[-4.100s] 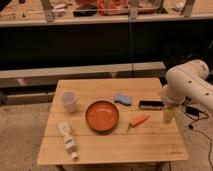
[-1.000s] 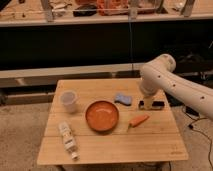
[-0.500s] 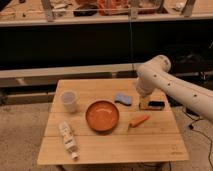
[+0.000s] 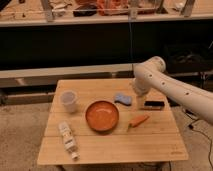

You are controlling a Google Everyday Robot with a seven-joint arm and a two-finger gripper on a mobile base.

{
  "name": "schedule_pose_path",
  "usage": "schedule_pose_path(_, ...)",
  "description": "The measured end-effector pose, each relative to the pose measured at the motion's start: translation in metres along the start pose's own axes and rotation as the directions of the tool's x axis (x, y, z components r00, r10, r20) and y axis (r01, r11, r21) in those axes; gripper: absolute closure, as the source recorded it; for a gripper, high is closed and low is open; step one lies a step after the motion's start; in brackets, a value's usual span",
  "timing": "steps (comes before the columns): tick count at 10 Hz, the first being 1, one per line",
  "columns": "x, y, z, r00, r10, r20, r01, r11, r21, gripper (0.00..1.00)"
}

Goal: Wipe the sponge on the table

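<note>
Tool (image 4: 135, 94) hangs just beside sponge (image 4: 123, 98) on table (image 4: 110, 150)

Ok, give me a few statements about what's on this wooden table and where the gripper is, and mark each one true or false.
1. The sponge lies on the table, behind and to the right of the orange bowl in the picture. True.
2. The carrot is inside the orange bowl. False: it lies on the table, right of it.
3. The gripper is over the table's far right part, between the sponge and the black bar. True.
4. The clear cup stands right of the orange bowl. False: it stands left of it.
5. The bottle stands upright. False: it lies on its side near the front edge.
</note>
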Motion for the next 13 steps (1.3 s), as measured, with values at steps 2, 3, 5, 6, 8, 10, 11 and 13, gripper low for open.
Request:
schedule_pose_path(2, -0.003, -0.005, 0.006, 1.000, -0.012, 0.005, 0.012, 1.000, -0.003, 0.20)
schedule_pose_path(3, -0.002, -0.007, 0.011, 1.000, -0.015, 0.008, 0.015, 1.000, -0.007, 0.20)
schedule_pose_path(5, -0.007, -0.009, 0.018, 0.999, -0.034, 0.012, 0.035, 0.999, -0.014, 0.20)
schedule_pose_path(6, -0.012, -0.011, 0.024, 0.999, -0.051, 0.017, 0.052, 0.998, -0.019, 0.20)
schedule_pose_path(8, -0.014, -0.013, 0.029, 0.998, -0.067, 0.017, 0.068, 0.997, -0.025, 0.20)
schedule_pose_path(10, -0.014, -0.014, 0.036, 0.996, -0.088, 0.020, 0.089, 0.996, -0.032, 0.20)
schedule_pose_path(11, -0.016, -0.015, 0.038, 0.995, -0.098, 0.023, 0.099, 0.995, -0.034, 0.20)
schedule_pose_path(13, -0.021, -0.017, 0.043, 0.992, -0.127, 0.027, 0.128, 0.991, -0.042, 0.20)
